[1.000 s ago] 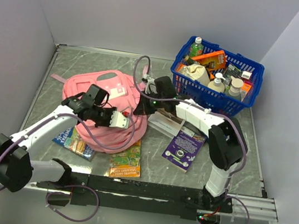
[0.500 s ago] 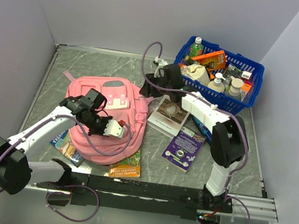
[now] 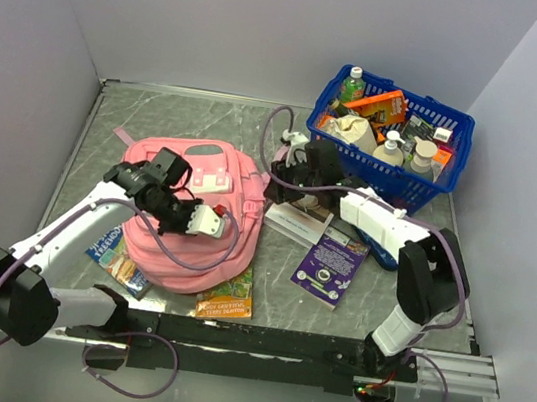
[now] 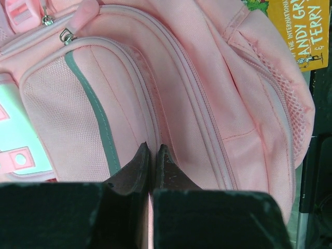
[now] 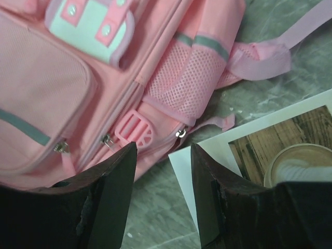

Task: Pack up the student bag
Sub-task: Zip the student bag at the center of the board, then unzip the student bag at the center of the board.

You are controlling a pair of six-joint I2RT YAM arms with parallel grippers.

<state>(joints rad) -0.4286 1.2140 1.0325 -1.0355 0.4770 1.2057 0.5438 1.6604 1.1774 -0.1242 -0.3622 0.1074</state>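
Student bag [image 3: 193, 235] lies flat on the counter [image 3: 159, 119], left of centre. Left end effector [image 4: 152, 150] is pinched nearly shut on a sliver of pink fabric. Right end effector [image 5: 162, 150] gapes empty beside the bag's side. Such a thin pinch could slip under any tug.

Grey marble tabletop [image 3: 200, 115], pale walls [image 3: 226, 13].

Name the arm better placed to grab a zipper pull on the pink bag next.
Right: the right gripper is open by zipper pulls on the student bag; the left gripper is shut on its fabric.
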